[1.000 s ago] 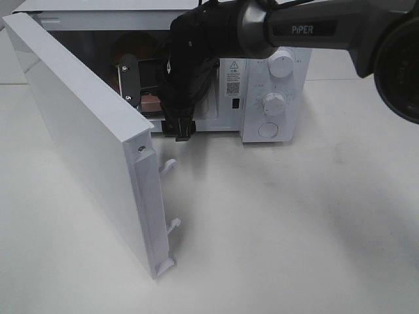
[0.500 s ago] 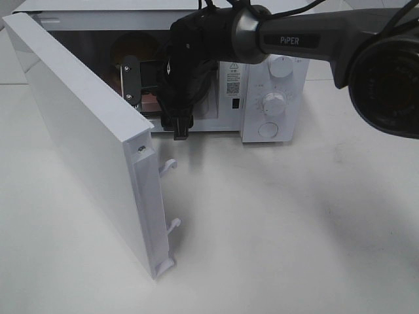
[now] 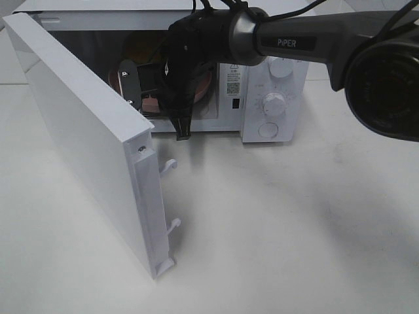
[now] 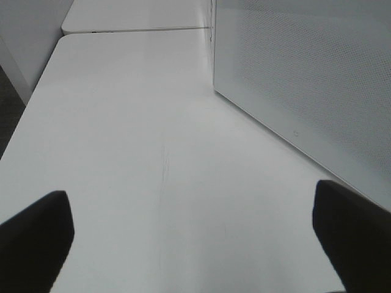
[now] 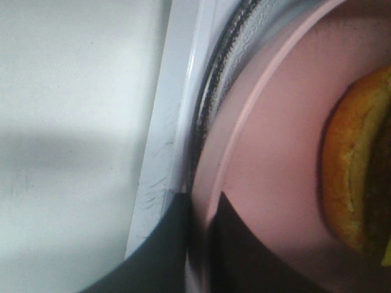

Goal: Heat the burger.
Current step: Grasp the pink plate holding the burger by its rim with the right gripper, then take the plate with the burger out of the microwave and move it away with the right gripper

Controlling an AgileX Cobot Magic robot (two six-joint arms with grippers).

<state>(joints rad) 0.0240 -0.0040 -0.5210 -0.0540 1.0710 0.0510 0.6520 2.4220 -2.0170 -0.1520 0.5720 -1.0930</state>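
The burger (image 5: 360,171) shows its golden-brown bun edge and sits on a round pink plate (image 5: 275,152) inside the open microwave (image 3: 275,98). In the exterior view only a bit of bun (image 3: 141,46) shows behind the arm. My right gripper (image 5: 198,207) is shut on the plate's near rim, just inside the microwave's front sill, with one dark finger (image 5: 159,250) on each side. From above, its fingertips (image 3: 181,131) hang at the front lip of the cavity. My left gripper (image 4: 195,244) is open over bare table beside the door.
The microwave door (image 3: 85,131) stands swung out to the left, reaching toward the table's front. Two knobs and a button (image 3: 268,129) are on the panel at right. White table (image 3: 294,229) spreads in front of the microwave.
My right gripper's fingers have closed from wide apart onto the plate rim. More of the pink plate now shows in the microwave opening. The left gripper has not moved.
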